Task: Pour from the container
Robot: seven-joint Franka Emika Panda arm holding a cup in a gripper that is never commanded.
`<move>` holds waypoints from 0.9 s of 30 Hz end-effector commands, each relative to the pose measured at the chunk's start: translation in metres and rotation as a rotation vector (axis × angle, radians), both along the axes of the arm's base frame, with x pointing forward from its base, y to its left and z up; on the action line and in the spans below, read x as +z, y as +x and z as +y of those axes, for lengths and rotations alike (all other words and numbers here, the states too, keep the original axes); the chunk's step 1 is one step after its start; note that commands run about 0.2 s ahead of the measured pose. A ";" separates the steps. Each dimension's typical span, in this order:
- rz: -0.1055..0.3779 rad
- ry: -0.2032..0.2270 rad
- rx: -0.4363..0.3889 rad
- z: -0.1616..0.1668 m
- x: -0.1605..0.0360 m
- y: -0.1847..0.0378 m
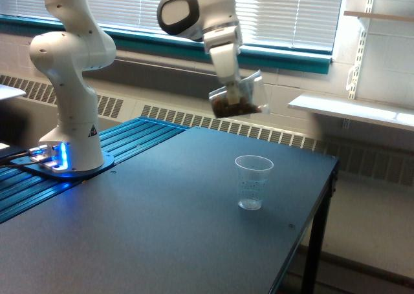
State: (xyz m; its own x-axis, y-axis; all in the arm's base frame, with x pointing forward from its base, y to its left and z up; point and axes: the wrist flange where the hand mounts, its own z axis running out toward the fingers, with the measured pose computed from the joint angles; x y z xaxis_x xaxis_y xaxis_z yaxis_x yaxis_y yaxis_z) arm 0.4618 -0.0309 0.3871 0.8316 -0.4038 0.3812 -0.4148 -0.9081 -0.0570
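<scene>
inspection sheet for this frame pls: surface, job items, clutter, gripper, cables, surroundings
Surface: dark table, no spill seen.
Job's things: clear container held in the air, tilted, brown contents inside, up and toward the exterior view's left of the measuring cup, which stands upright and looks empty.
Clutter: nothing seen.
Gripper: gripper shut on the container.
Cables: dark leads at the lit arm base.
Surroundings: window blinds, radiator grille, wall shelf.

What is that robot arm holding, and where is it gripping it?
A clear plastic cup of brown bits, tilted, pinched by the gripper at its upper wall.
</scene>
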 end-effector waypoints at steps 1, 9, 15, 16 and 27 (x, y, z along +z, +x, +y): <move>0.013 -0.026 0.011 -0.006 -0.009 -0.016; 0.049 -0.053 0.019 -0.006 -0.023 -0.030; 0.068 -0.076 0.025 -0.003 -0.028 -0.034; 0.072 -0.080 0.024 -0.002 -0.029 -0.035; 0.116 -0.112 0.031 0.006 -0.046 -0.040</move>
